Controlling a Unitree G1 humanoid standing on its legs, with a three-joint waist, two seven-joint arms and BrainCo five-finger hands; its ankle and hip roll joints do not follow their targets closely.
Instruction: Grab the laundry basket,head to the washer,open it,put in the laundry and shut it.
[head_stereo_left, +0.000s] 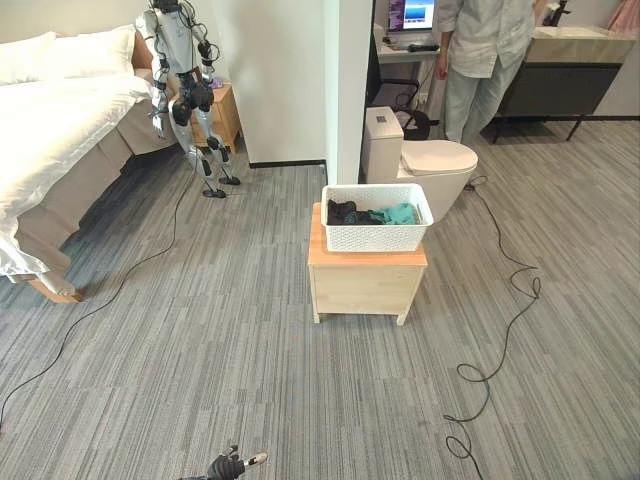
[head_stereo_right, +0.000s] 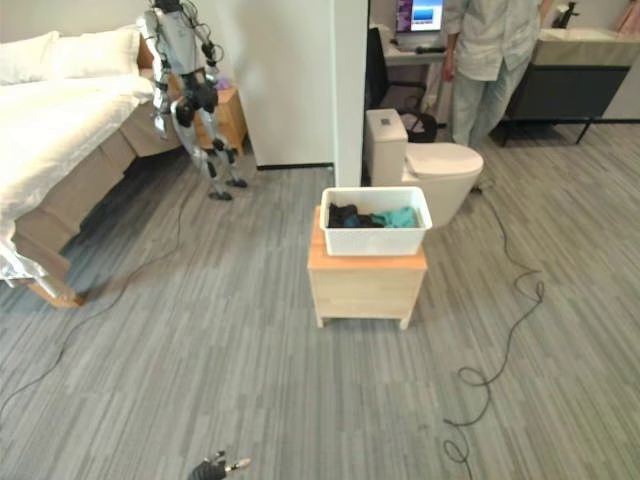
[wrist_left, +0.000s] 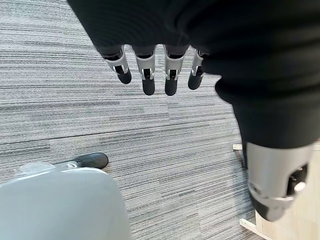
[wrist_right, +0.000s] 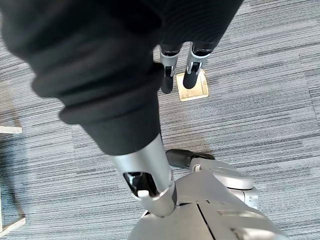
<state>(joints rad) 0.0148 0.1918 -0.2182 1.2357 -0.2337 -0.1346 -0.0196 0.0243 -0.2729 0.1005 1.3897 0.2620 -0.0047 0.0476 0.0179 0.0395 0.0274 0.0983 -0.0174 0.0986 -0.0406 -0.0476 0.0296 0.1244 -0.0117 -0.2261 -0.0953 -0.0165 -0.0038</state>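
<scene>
Left eye view has the basket (head_stereo_left: 377, 218) of laundry (head_stereo_left: 372, 213) on a wooden stand (head_stereo_left: 365, 277) at 12 o'clock, while the left hand (wrist_left: 150, 70) and right hand (wrist_right: 180, 67) hang loose-fingered, holding nothing.

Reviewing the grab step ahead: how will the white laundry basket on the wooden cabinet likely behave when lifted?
The laundry basket looks like perforated plastic, so probably stiff yet light. It holds just a few dark and teal clothes lying low inside, so it likely adds little weight, and they are floppy and may shift. It sits on the small wooden cabinet, overhanging the right edge, and could slide if pushed.
</scene>
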